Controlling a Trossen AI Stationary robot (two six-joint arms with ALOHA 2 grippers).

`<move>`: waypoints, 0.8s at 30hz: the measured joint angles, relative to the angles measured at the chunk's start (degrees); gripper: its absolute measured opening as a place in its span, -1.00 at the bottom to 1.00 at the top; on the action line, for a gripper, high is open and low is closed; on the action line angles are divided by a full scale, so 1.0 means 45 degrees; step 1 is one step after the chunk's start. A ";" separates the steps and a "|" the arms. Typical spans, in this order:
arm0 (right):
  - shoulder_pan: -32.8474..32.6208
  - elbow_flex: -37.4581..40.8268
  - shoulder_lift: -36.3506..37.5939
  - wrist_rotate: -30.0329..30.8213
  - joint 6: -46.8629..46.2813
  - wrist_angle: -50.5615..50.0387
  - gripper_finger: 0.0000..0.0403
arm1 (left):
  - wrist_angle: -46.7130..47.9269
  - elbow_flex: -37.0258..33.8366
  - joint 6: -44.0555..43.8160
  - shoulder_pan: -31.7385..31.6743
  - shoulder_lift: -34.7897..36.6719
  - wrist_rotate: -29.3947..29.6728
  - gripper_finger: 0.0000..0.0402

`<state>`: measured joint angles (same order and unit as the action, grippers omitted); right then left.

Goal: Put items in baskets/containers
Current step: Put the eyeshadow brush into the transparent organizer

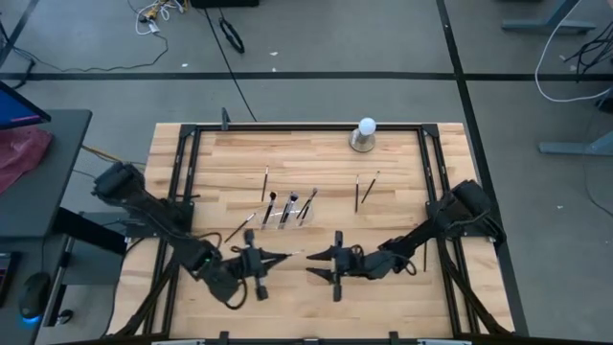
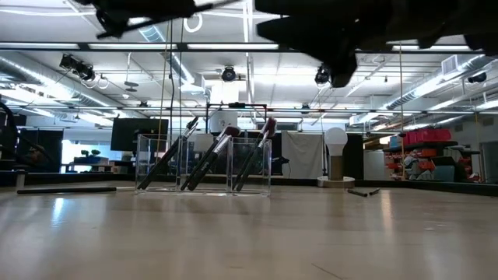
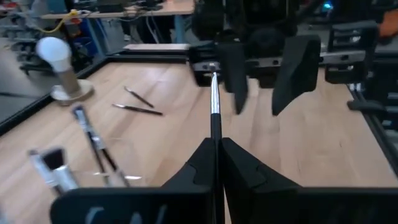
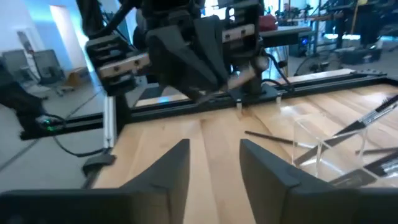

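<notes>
The two arms meet nose to nose on the near side of the clear holder (image 1: 283, 217), over bare wood. The left gripper (image 3: 217, 152) has its fingers pinched tight on one thin brush (image 3: 214, 102), which sticks straight out toward the other arm like a held pencil. The right gripper (image 4: 214, 163) faces it with its fingers parted and nothing between them; the brush's far end reaches only up to those fingers and is not inside them.

The holder stands near the middle of the table, with the white bulb on its base (image 1: 364, 136) farther back and off to the right. Three or four brushes (image 2: 214, 155) already lean in the holder's compartments, bristle heads up. Two more brushes (image 1: 363, 188) lie flat to the right of the holder, one (image 1: 265, 182) lies just behind it, and another (image 1: 238, 228) rests at its left front corner.

The brush looks light and stiff, with a smooth handle that could twist or slide in a pinch, I'd guess. A grip on the middle of the handle or near the metal collar seems safest, leaving the soft bristles alone. The holder itself looks light enough to tip or scoot if a brush goes in at a hard slant.
</notes>
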<state>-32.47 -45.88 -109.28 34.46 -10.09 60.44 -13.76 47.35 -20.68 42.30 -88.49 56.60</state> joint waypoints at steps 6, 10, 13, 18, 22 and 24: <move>0.0128 -0.1033 -0.1088 0.0108 0.0488 0.0504 -0.10 | -0.3015 0.0000 0.1087 -0.0516 -0.1475 -0.0850 -0.92; 0.0114 -0.1231 -0.1329 0.0566 0.0691 0.1131 -0.11 | -0.3938 0.0000 0.1417 -0.0616 -0.1864 -0.1195 -0.90; 0.0040 -0.1240 -0.1329 0.1307 0.0764 0.1243 -0.18 | -0.3940 0.0000 0.1424 -0.0616 -0.1884 -0.1210 -0.90; -0.0070 -0.1240 -0.1314 0.1370 0.1117 0.1487 -0.36 | -0.3956 0.0000 0.1431 -0.0602 -0.1884 -0.1210 -0.90; -0.0086 -0.1240 -0.1314 0.1370 0.1079 0.1364 -0.63 | -0.3949 0.0005 0.1422 -0.0592 -0.1884 -0.1244 -0.88; -0.0129 -0.1240 -0.1314 0.1339 0.1097 0.1303 -0.80 | -0.3938 0.0005 0.1437 -0.0592 -0.1884 -0.1236 -0.88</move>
<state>-33.06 -51.46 -115.20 40.48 -5.16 66.30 -31.48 47.37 -14.21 39.64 -96.97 51.04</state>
